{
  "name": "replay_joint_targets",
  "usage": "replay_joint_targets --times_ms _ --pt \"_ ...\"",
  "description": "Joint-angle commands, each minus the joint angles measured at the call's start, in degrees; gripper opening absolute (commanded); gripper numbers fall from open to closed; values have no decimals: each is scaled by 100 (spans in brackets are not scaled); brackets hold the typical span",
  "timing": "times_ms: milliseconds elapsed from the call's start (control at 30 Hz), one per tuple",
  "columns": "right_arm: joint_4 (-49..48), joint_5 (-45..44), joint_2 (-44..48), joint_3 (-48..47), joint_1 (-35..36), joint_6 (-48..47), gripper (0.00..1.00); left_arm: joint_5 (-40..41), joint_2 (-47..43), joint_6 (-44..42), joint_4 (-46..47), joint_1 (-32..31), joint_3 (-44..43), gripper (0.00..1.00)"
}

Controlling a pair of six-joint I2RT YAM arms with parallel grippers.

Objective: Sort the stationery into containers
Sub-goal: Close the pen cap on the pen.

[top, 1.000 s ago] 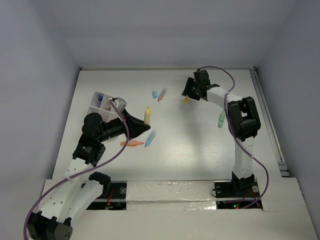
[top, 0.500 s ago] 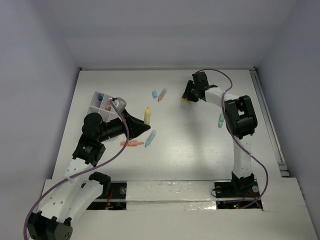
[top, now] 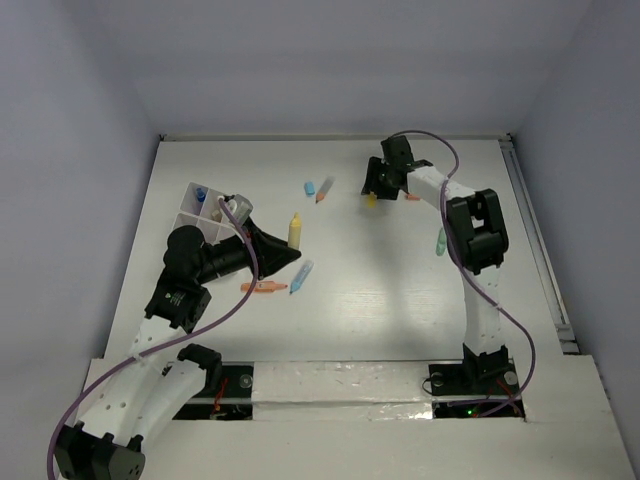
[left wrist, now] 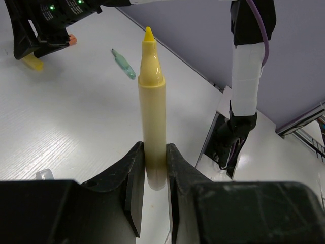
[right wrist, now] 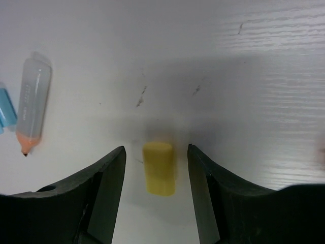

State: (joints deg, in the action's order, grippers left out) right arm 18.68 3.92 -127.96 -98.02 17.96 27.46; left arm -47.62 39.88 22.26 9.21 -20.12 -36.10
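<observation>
Now: right claw point(right wrist: 156, 152) open astride a stubby yellow plastic cap point(right wrist: 159, 175); left claw point(left wrist: 154, 163) clenched on the uncapped yellow marker point(left wrist: 151, 101).
I judge the step in hand is picking up that cap, which lies flat on the far side of the white table point(right wrist: 264, 76), well apart from the white compartmented box point(top: 183, 203) on the left. To do it well I would keep the cap centred between the jaws, sink until the tips nearly graze the table, then close squarely on its rounded sides. It looks smooth, hard and short, so a skewed pinch could squirt it out. The marker is a glossy, tapering cylinder, held near its base, tip free.
</observation>
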Motion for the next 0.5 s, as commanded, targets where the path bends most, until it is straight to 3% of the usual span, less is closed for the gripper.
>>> replay_joint_targets --times_ms 0,467 --pt "969 -330 -263 -699 -38 -610 58 -116 -85 33 344 34 24 0" --pt "1850 -1174 -800 -1623 411 -1173 54 -72 -121 -11 283 34 6 0"
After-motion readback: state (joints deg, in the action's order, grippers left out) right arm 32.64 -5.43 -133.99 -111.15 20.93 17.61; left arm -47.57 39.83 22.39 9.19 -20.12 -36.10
